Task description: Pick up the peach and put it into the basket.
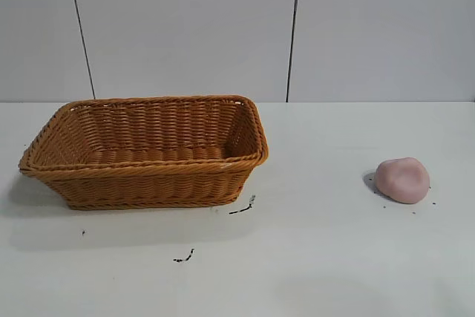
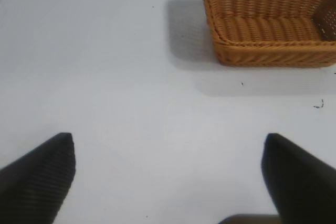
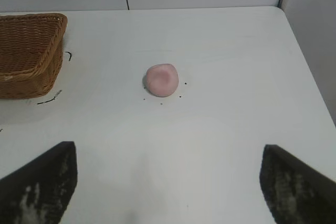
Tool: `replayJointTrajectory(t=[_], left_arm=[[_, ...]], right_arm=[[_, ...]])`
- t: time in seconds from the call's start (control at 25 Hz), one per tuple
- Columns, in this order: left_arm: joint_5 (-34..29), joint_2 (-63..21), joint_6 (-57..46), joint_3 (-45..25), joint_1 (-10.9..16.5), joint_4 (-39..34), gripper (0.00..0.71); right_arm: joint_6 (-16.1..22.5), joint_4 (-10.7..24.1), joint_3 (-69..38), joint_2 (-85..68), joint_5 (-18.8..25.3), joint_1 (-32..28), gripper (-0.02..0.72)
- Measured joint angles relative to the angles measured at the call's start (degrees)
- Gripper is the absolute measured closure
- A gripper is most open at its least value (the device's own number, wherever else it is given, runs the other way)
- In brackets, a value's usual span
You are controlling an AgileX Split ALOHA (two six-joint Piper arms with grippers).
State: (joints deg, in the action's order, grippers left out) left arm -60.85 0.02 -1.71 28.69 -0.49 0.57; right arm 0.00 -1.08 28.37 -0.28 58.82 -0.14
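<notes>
The peach (image 1: 402,180) is a small dusty-pink lumpy ball lying on the white table at the right; it also shows in the right wrist view (image 3: 162,80). The basket (image 1: 148,150) is a large orange-brown wicker one standing at the left, with nothing in it that I can see; it shows in the left wrist view (image 2: 270,22) and partly in the right wrist view (image 3: 29,53). My right gripper (image 3: 168,153) is open and empty, well short of the peach. My left gripper (image 2: 169,142) is open and empty, away from the basket. Neither gripper shows in the exterior view.
The white table (image 1: 312,257) carries a few small dark marks (image 1: 241,208) near the basket's front corner. Grey wall panels (image 1: 185,27) stand behind. The table's side edge (image 3: 307,66) runs past the peach, with a wall beyond it.
</notes>
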Motion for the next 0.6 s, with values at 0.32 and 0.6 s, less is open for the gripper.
replayJointTrajectory(t=[0.32,0.6], left_arm=[[0.00,0.00,0.00,0.00,0.00,0.00,0.017],[0.00,0.00,0.00,0.00,0.00,0.00,0.017]], right_arm=[[0.00,0.00,0.00,0.00,0.00,0.00,0.049],[0.00,0.13,4.06,11.84,-0.61,0.00,0.049]])
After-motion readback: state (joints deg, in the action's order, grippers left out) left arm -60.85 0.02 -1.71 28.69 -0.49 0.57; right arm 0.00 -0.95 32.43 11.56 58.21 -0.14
